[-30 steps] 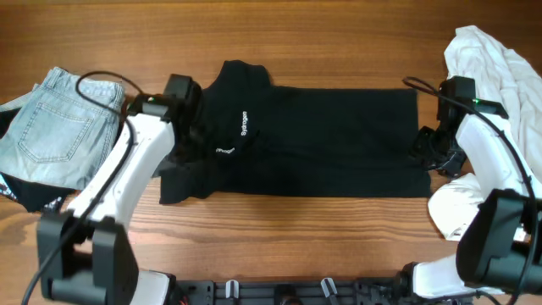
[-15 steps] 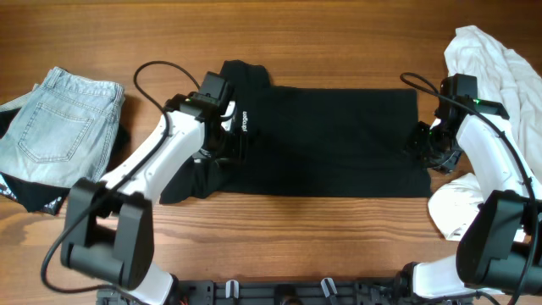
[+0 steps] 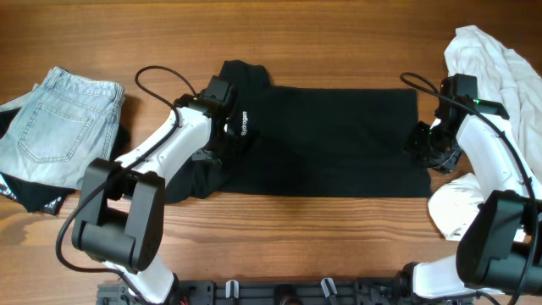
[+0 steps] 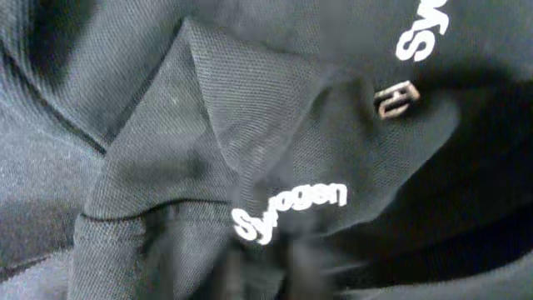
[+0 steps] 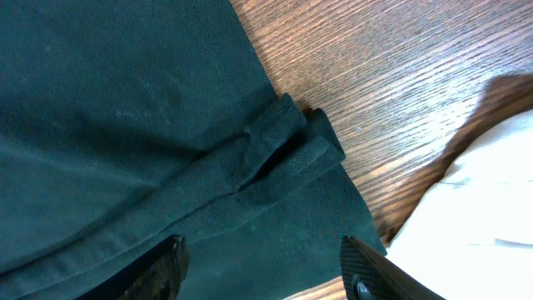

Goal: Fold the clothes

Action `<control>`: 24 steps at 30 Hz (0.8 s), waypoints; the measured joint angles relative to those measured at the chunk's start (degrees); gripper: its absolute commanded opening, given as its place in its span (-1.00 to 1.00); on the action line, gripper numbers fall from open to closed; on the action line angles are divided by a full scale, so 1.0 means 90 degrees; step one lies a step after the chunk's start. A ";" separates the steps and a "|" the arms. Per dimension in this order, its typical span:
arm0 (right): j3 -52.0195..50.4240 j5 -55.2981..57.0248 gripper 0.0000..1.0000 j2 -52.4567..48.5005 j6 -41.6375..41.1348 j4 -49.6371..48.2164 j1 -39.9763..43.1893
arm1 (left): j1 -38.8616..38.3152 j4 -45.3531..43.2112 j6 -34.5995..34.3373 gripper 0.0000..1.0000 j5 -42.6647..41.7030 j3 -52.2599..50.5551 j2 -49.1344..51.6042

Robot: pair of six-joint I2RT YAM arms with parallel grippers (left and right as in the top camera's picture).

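A black shirt (image 3: 339, 140) lies spread flat across the table, its collar end at the left with white "Syrogen" lettering (image 4: 287, 212). My left gripper (image 3: 227, 138) sits on that bunched collar end, shut on a fold of the shirt; in the left wrist view its blurred fingers (image 4: 241, 271) pinch the cloth just below the lettering. At the shirt's right edge my right gripper (image 3: 428, 148) hovers low and open. In the right wrist view that gripper (image 5: 262, 250) straddles the hem, whose corner (image 5: 291, 142) is rolled over.
Folded light-blue jeans (image 3: 59, 127) lie at the far left on a dark garment (image 3: 34, 195). A crumpled white garment (image 3: 500, 76) fills the far right, with more white cloth (image 3: 453, 203) by the right arm. Bare wooden table (image 3: 296, 42) runs along the back.
My left gripper moved right from the sleeve area onto the collar end and shut on the cloth. The right gripper stayed open at the right edge.
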State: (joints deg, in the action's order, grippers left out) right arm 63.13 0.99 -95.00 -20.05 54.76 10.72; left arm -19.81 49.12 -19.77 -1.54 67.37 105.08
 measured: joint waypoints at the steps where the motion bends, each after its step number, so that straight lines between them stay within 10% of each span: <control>1: 0.0000 -0.0012 0.26 0.0000 0.0000 0.0000 0.0000 | 0.0007 -0.0068 -0.0007 -0.92 -0.0002 0.0000 0.0000; 8: 0.0000 -0.0017 0.25 0.0000 0.0000 -0.0007 0.0000 | 0.0508 -0.0328 -0.0012 -0.87 -0.0061 0.0209 0.0000; 10: 0.0000 -0.0017 0.26 0.0000 0.0000 -0.0126 0.0000 | 0.0928 -0.0843 -0.0090 -0.33 -0.0427 0.0595 -0.0002; 24: 0.0000 -0.0019 0.36 0.0000 0.0024 -0.1054 0.0000 | 0.1513 -0.0070 -0.0974 -0.31 -0.1581 0.0843 -0.0010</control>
State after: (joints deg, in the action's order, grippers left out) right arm 63.13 0.82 -95.00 -19.84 45.28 10.72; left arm -6.20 48.49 -28.53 -15.77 74.96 104.99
